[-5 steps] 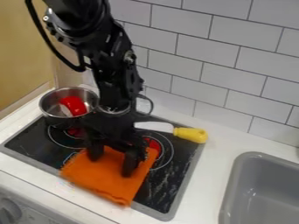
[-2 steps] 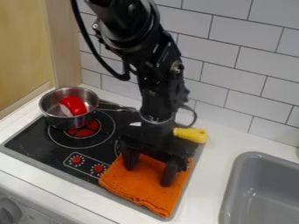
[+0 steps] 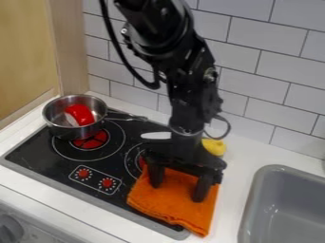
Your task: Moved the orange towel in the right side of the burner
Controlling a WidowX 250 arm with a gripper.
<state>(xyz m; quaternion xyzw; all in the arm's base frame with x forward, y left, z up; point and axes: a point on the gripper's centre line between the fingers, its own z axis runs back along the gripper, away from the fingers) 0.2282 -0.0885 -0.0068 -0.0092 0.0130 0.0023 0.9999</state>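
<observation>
The gripper (image 3: 178, 185) is over the right part of the stove, pointing down, with its two fingers standing wide apart on the orange towel (image 3: 177, 211). The towel lies spread out, covering the front right of the black stove top (image 3: 38, 152) and hanging over its right edge onto the white counter. Part of the right burner (image 3: 141, 161) is visible to the left of the gripper; the arm and towel hide the rest.
A metal pot (image 3: 57, 120) holding a red object (image 3: 79, 115) sits at the stove's back left. Behind the gripper lies a utensil with a yellow handle (image 3: 215, 146), partly hidden. A grey sink (image 3: 279, 209) is at the right, a tiled wall (image 3: 279, 95) behind.
The gripper and the orange towel have moved right together, from the middle of the stove front to its right edge, uncovering the red knobs. The pot has not moved.
</observation>
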